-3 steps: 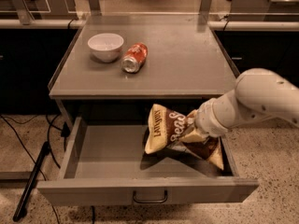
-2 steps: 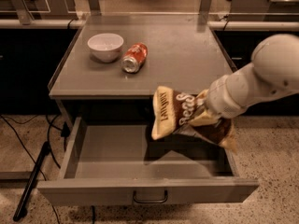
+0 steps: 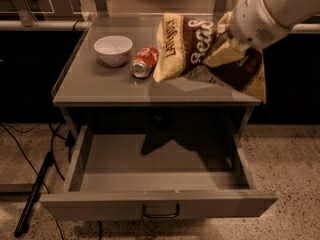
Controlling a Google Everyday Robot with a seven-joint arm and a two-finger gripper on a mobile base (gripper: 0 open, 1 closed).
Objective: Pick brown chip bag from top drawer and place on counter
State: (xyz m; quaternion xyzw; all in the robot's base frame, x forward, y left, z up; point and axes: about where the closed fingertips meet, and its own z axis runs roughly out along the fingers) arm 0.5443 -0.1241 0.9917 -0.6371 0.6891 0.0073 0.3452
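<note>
The gripper (image 3: 227,41) is clutching the chip bag (image 3: 186,45) above the right of the counter (image 3: 92,81), drawer (image 3: 150,170) lying empty; only the set-down remaining

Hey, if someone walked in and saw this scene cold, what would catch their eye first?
The brown chip bag hangs above the right side of the counter, gripped by the pincer on the white arm reaching in from upper right. Below, the top drawer stands pulled open, and a white bowl and tipped red can sit on the counter's left.
</note>
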